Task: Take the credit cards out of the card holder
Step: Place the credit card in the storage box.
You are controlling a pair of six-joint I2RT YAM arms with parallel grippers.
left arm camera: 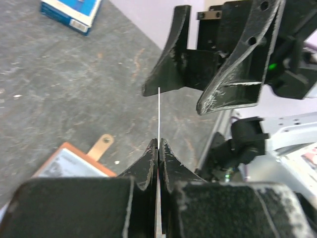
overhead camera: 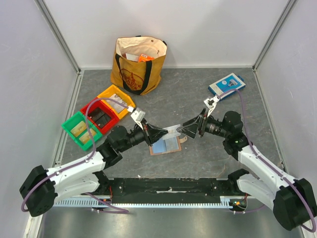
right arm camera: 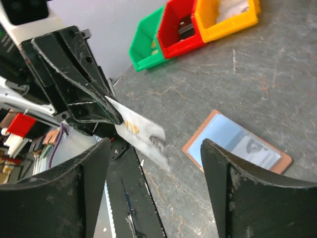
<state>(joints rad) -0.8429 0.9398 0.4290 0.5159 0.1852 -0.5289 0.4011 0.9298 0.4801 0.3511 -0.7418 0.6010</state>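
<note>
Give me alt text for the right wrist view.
The left gripper pinches a credit card, holding it out toward the right gripper, whose fingers are open. Beyond, the card holder lies open on the grey table.

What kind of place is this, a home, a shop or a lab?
Probably a robotics lab test cell: left arm and right arm bolted to a grey table, plain panel walls in metal framing, staged coloured bins.

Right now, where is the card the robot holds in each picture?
Top external: the credit card is in the middle, just above the open card holder.
Left wrist: a thin white line, edge-on, rising from the shut left hand.
Right wrist: left of centre, sticking out of the left hand.
Shared landmark: the card holder, lower left for the left wrist, right of centre for the right wrist.
</note>
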